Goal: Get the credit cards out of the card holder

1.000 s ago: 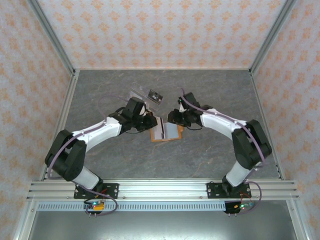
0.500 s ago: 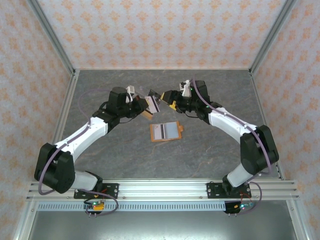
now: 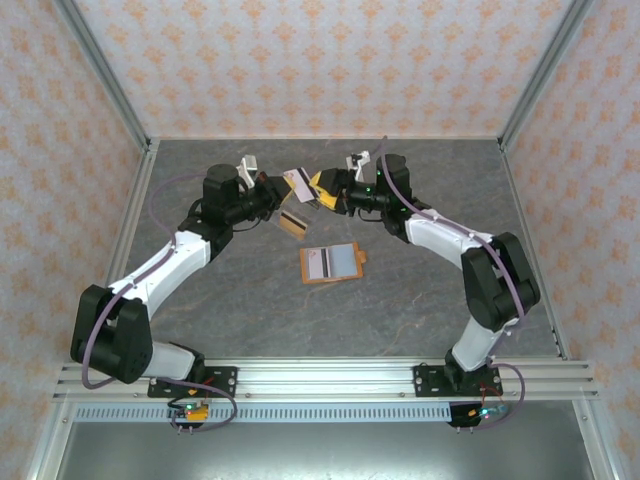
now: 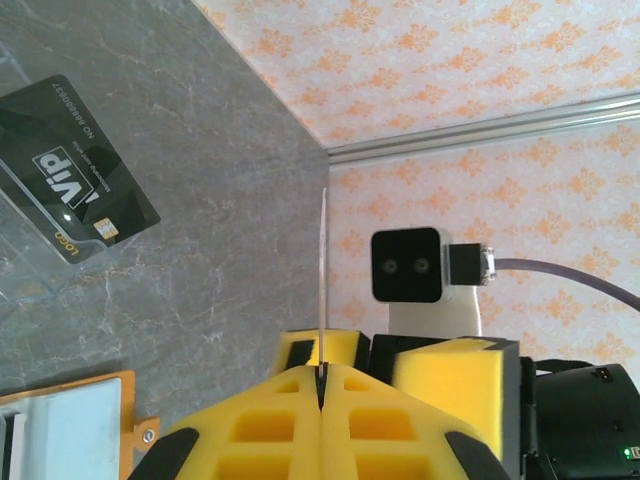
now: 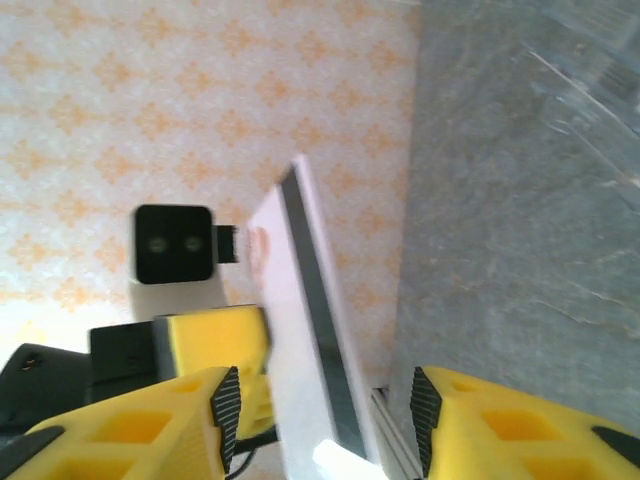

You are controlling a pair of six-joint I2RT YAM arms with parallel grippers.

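My left gripper (image 3: pixel 277 192) is shut on a pale credit card (image 3: pixel 297 184) and holds it up above the table. In the left wrist view this card (image 4: pixel 323 280) shows edge-on, rising from the closed pads of that gripper (image 4: pixel 322 372). My right gripper (image 3: pixel 322 190) faces it with its jaws open, one on each side of the card (image 5: pixel 300 330), which has a dark stripe. There is a gap on both sides at the right gripper (image 5: pixel 325 400). The orange card holder (image 3: pixel 333 262) lies open on the table nearer to me. A tan striped card (image 3: pixel 292 222) shows just below the grippers.
A black card (image 4: pixel 80 170) lies on a clear plastic piece (image 4: pixel 30 270) on the grey table beneath the grippers. One corner of the card holder (image 4: pixel 60 420) also shows in the left wrist view. Patterned walls with metal rails (image 3: pixel 100 80) close in the table.
Both grippers have risen from the card holder and moved toward the back of the table. The left carried the pale card up, and the right now straddles it.
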